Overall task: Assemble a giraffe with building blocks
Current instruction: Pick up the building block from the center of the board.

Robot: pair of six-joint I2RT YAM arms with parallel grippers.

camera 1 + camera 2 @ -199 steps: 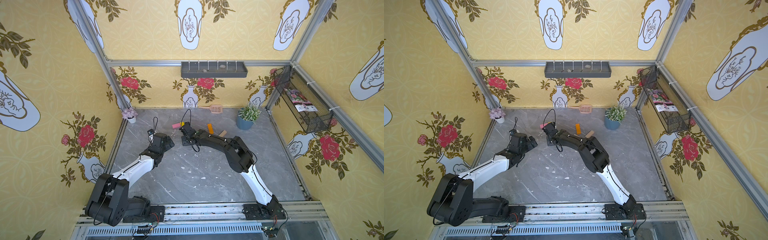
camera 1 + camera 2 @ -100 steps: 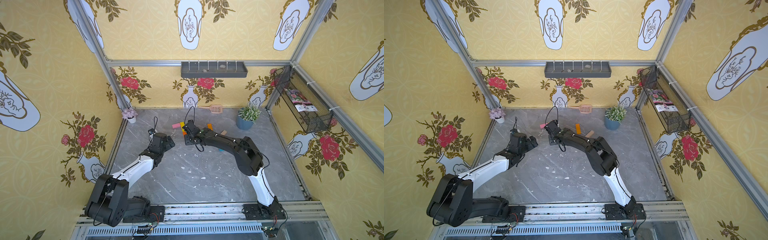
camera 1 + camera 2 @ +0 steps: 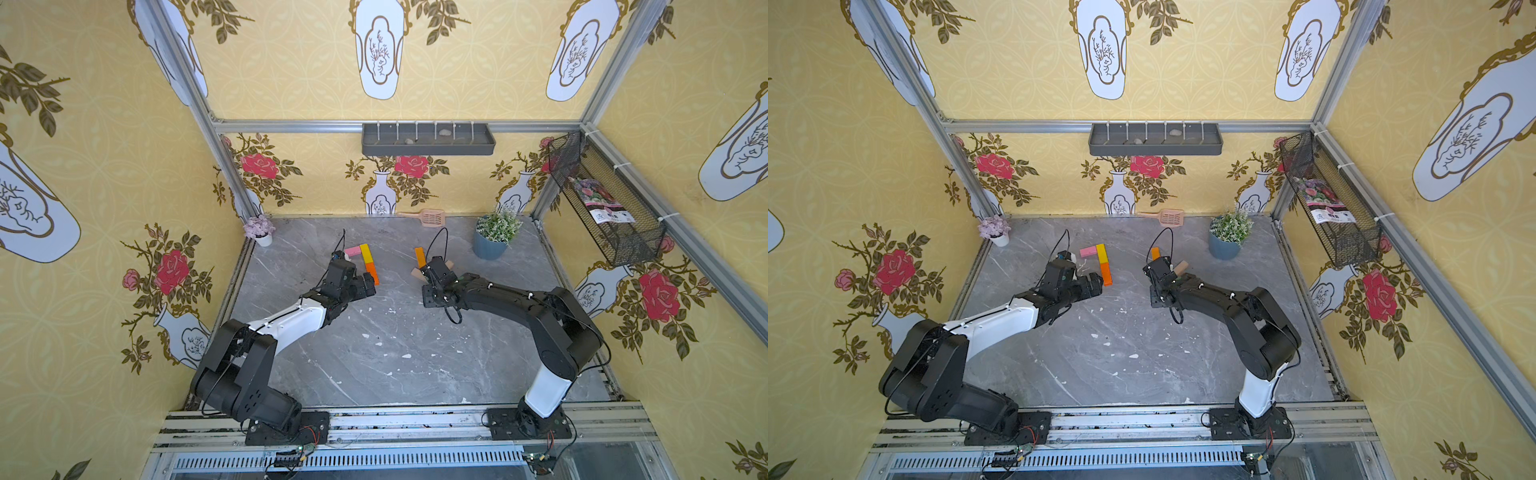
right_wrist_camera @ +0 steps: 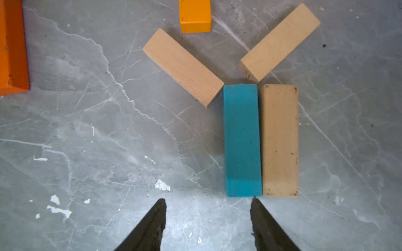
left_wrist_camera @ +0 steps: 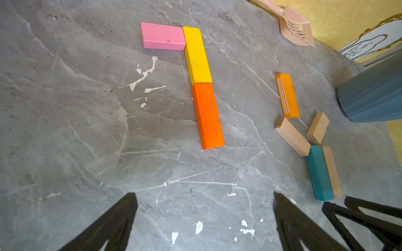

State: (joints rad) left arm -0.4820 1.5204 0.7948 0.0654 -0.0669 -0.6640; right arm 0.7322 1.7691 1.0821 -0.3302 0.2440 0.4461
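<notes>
Three building blocks lie joined in an L: a pink one [image 5: 163, 37], a yellow one [image 5: 197, 55] and an orange one [image 5: 207, 115], which show in both top views [image 3: 365, 254]. My left gripper [image 5: 204, 200] hovers open and empty just short of the orange end. Off to the right lie loose blocks: a second orange [image 4: 194, 17], two angled tan ones [image 4: 182, 66] [image 4: 279, 41], and a blue one [image 4: 242, 139] side by side with a tan one [image 4: 279, 139]. My right gripper [image 4: 207, 202] is open and empty, and one fingertip [image 4: 254, 203] sits at the blue block's near end.
A peach slotted scoop [image 3: 430, 216] lies by the back wall. A blue pot with a green plant [image 3: 494, 239] stands right of the loose blocks. A small white pot of purple flowers [image 3: 259, 230] is at the back left corner. A wire basket [image 3: 602, 199] hangs on the right wall.
My right gripper has opened and swung right, from the pink-yellow-orange line to the loose pile. The orange block stays below the yellow one. The left arm has moved right.
</notes>
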